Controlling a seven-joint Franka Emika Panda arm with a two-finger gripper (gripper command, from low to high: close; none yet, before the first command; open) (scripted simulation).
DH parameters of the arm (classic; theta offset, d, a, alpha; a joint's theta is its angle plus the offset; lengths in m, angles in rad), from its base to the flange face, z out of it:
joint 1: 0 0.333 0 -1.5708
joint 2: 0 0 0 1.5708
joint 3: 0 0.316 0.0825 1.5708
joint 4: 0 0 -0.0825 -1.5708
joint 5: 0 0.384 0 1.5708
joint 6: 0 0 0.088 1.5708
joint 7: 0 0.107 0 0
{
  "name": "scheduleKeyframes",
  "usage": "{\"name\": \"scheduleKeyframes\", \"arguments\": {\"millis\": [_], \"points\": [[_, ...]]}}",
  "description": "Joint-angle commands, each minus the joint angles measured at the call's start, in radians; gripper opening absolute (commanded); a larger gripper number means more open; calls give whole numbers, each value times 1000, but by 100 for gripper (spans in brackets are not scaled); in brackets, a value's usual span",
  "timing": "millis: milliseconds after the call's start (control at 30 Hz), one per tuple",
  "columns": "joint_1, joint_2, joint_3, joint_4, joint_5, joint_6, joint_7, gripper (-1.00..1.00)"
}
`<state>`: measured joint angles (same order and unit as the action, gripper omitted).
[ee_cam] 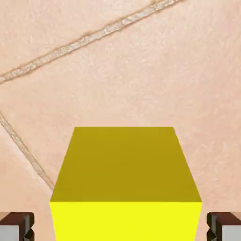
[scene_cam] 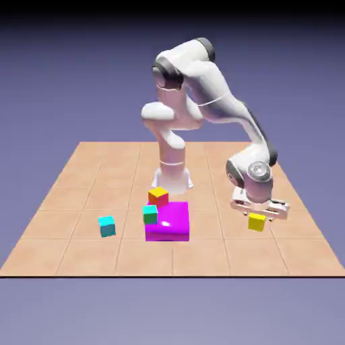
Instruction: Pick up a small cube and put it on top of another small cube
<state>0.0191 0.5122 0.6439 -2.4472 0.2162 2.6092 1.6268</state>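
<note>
The small yellow cube (scene_cam: 256, 222) rests on the tiled table at the exterior view's right. My gripper (scene_cam: 259, 213) is lowered over it, open, with one finger on each side. In the hand view the yellow cube (ee_cam: 124, 183) fills the lower middle between the two fingertips (ee_cam: 17, 227). A gap shows on both sides, so neither finger touches it. The small cyan cube (scene_cam: 106, 226) sits alone on the table at the exterior view's left, far from the gripper.
A big magenta block (scene_cam: 167, 221) lies near the table's middle. A teal-green small cube (scene_cam: 149, 214) sits on top of it at its left edge, and an orange-topped red cube (scene_cam: 158, 196) just behind it. The robot's base (scene_cam: 172, 178) stands beyond them.
</note>
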Motion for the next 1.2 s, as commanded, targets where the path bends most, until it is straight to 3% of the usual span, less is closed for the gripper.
{"name": "scheduleKeyframes", "arguments": {"millis": [0, 33, 567, 1167], "points": [[25, 1, -21, 0, 15, 9, -11, 0], [25, 1, -21, 0, 15, 9, -11, -100], [-470, 0, 358, 14, -264, -139, 224, -100], [-1115, -145, 221, 113, -461, -444, -553, -100]]}}
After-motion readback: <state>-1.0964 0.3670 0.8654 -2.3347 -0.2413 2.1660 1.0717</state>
